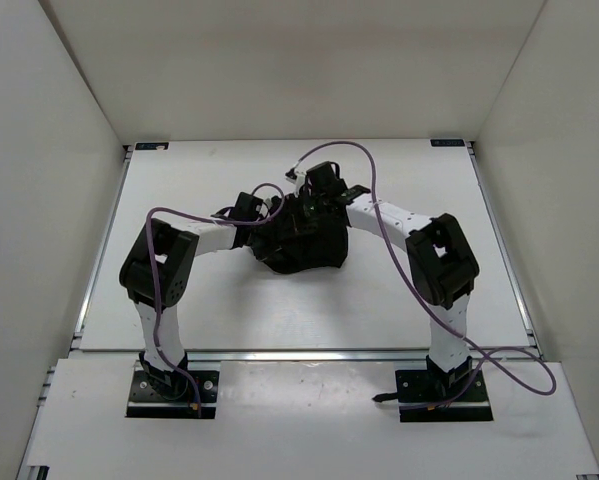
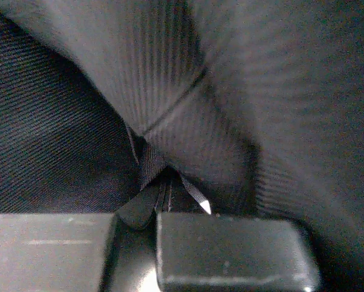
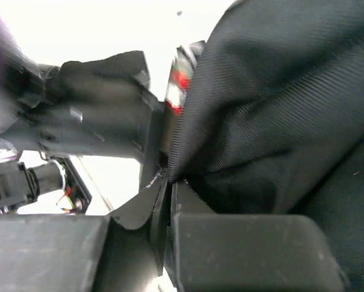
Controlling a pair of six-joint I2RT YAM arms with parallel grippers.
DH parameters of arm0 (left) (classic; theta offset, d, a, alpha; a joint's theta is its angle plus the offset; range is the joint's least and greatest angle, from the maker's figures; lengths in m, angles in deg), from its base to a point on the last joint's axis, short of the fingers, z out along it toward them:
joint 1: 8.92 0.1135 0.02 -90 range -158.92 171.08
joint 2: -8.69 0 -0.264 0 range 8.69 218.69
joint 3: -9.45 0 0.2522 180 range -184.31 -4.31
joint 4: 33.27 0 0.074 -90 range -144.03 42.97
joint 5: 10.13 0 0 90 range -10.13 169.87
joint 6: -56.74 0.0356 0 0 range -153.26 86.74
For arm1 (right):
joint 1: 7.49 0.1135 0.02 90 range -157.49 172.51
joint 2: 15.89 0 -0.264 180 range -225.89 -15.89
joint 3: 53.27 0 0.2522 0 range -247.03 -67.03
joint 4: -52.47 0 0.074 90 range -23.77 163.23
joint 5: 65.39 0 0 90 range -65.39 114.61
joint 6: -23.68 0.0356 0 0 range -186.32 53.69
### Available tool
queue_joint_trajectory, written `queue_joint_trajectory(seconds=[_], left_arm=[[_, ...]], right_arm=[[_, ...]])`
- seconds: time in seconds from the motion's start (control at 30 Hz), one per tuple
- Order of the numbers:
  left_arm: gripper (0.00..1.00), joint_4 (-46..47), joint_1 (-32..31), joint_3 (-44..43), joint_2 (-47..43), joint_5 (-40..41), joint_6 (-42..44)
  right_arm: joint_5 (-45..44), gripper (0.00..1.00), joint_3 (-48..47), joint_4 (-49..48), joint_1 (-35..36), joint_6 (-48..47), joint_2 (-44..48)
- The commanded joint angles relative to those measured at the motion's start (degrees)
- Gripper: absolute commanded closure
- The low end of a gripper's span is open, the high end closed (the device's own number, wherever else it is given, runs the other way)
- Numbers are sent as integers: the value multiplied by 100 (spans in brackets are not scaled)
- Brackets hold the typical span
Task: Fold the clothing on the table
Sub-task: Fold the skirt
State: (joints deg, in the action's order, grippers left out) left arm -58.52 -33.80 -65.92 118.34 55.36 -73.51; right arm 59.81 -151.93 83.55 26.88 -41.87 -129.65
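White enclosure walls (image 1: pixel 49 180), dark corner brackets (image 1: pixel 151 146)

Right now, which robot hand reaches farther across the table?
The right gripper: shut on the clothing like the left gripper, but farther back on the table from the arm bases.

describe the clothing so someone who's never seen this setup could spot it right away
On the white table, look near its middle. The clothing is the bunched black fabric heap there, with the left gripper and right gripper each shut on a fold. It is the only soft, matte, crumpled thing; the other black things are hard robot parts.
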Motion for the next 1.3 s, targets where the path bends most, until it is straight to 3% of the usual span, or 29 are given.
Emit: queue_joint_trajectory(seconds=[0.0, 0.13, 0.37, 0.5, 0.6, 0.7, 0.8, 0.83, 0.87, 0.97, 1.03, 1.17, 1.27], left_arm=[[100, -126, -78, 175, -154, 43, 61], [100, -82, 97, 254, -259, -1, 17], [100, -247, 493, 492, -689, -230, 279], [100, -889, 642, 132, -997, 25, 729], [100, -1039, 827, 166, -1453, -10, 712], [100, -1258, 1186, 298, -1989, 69, 747], [100, -1575, 1424, 228, -2499, 201, 852], [100, -1620, 1495, 202, -2649, 193, 870], [100, -1646, 1495, 184, -2763, 71, 913], [96, -1217, 1321, 297, -3106, -438, 861], [94, -376, 935, 622, -3195, -712, 738], [100, -38, 152, 737, -2967, -29, 1027], [100, 5, -315, 807, -2747, 999, 1107]], right_arm=[[49, 100, -588, -203, 157, 43, -15], [-31, 100, -458, -53, 150, 121, -156], [189, 70, -430, 25, -44, 166, -200], [-74, 35, -1263, 622, 113, -299, -165], [-31, 32, -1905, 852, 53, -222, -42], [-302, 39, -2057, 764, -96, -203, 335], [-698, 77, -1522, 606, -342, -203, 748], [-734, 96, -1233, 571, -482, -160, 854], [-760, 100, -821, 544, -597, -168, 898], [-873, 100, 49, 422, -747, -256, 1136], [-1014, 100, 518, 307, -791, -344, 1276], [-1287, 100, 1106, 193, -783, -493, 1268], [-1296, 100, 1274, 105, -774, -634, 1093]])
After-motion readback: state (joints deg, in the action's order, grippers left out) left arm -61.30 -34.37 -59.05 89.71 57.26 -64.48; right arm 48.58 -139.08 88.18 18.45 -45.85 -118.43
